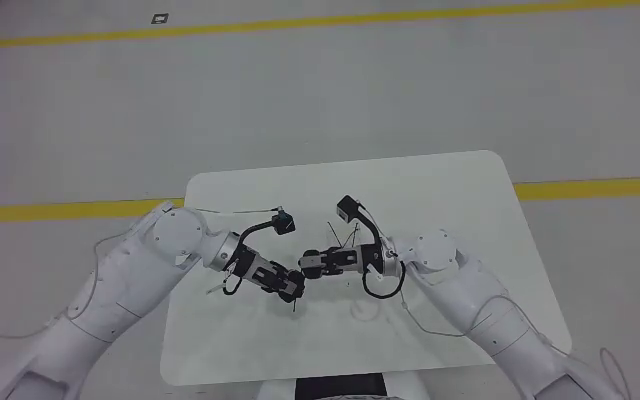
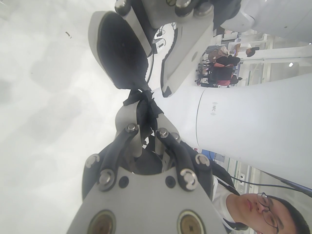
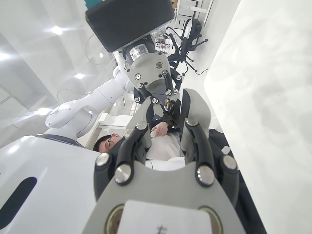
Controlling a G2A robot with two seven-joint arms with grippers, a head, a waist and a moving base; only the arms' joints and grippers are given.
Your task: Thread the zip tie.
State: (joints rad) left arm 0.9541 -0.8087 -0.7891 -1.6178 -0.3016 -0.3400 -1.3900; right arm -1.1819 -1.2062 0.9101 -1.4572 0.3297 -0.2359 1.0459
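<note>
The black zip tie (image 2: 145,107) is bunched between the fingers of my left gripper (image 2: 142,114), which is shut on it above the middle of the table. In the top view the left gripper (image 1: 292,287) and right gripper (image 1: 309,267) meet tip to tip. My right gripper (image 3: 168,97) is open, its jaws a little apart, facing the left gripper (image 3: 170,109). One black-padded fingertip (image 2: 132,85) of the right gripper touches the end of the zip tie. A thin black tail (image 1: 295,304) hangs below the left gripper.
Several loose black zip ties (image 1: 346,238) lie on the white table (image 1: 450,200) just behind the right gripper. The table's front edge runs close below both arms. Bare table surface stretches to the right and the far side.
</note>
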